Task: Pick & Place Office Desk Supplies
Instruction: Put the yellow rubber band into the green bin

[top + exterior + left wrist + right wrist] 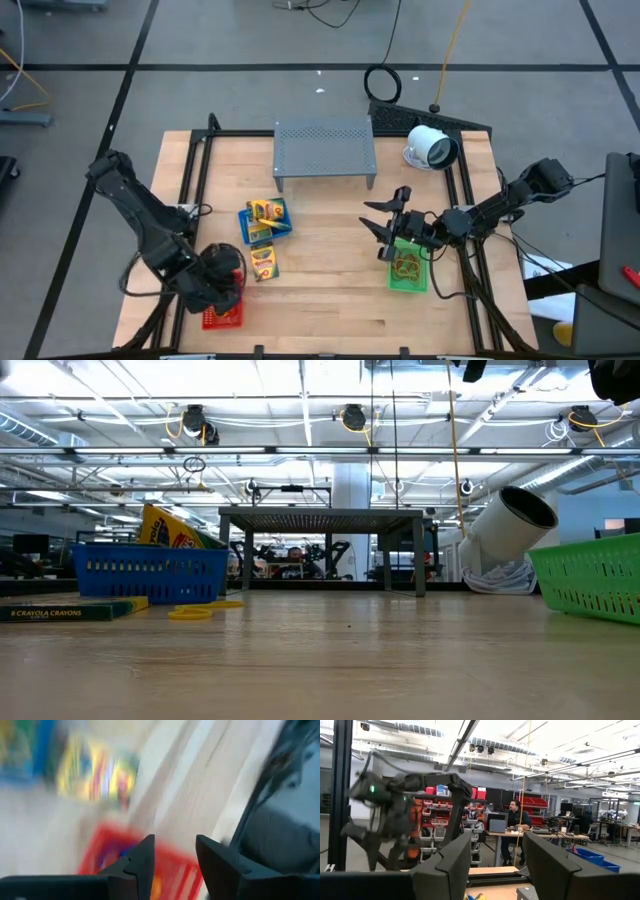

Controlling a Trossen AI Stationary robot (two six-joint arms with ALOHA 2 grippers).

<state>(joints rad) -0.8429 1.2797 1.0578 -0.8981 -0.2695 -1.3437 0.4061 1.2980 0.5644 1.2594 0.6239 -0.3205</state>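
Note:
A red basket (222, 316) stands near the table's front left; its inside is blurred in the left wrist view (150, 870). My left gripper (226, 282) is moving fast, well above it, open, with nothing between its fingers (172, 865). A blue basket (266, 218) holds yellow crayon packs, and another crayon pack (262, 261) lies flat beside it. A green basket (408, 268) at the right holds rubber-band loops. My right gripper (385, 226) stays open above the green basket's far end, tipped upward and holding nothing (497, 865).
The grey perforated stand (325, 148) sits at the back middle and a white round device (432, 148) at the back right. A yellow rubber band (190, 613) lies on the table by the blue basket (150, 570). Bare wood lies at the front middle.

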